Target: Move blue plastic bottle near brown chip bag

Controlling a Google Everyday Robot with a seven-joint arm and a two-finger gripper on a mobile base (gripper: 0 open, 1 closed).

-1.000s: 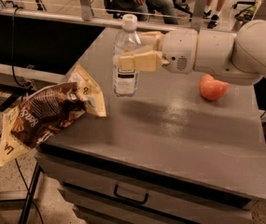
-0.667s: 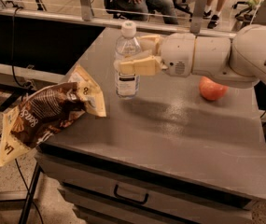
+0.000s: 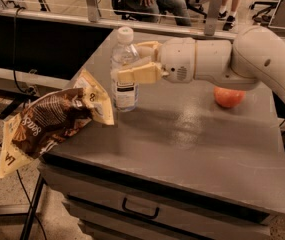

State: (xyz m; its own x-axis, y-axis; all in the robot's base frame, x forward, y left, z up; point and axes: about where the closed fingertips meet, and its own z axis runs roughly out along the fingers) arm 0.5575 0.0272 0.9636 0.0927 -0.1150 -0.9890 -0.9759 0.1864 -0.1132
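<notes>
The blue plastic bottle [image 3: 124, 86], clear with a white cap and white label, stands upright at the left part of the grey table [image 3: 182, 139]. My gripper [image 3: 129, 62] reaches in from the right and is opening around the bottle's upper half, with one cream finger [image 3: 139, 74] in front and the other behind. The bottle's base is at the table surface. The brown chip bag [image 3: 49, 119], dark brown with cream corners, lies over the table's left front corner, just left of the bottle, and its upper corner nearly touches the bottle.
A red apple [image 3: 228, 97] sits on the table at the right, under my arm [image 3: 262, 59]. A drawer with a handle [image 3: 140, 210] is below the table's front edge. A railing, chairs and people are behind the table.
My gripper has carried the bottle a little to the left and toward the front, closer to the chip bag. The bag and the apple have not moved.
</notes>
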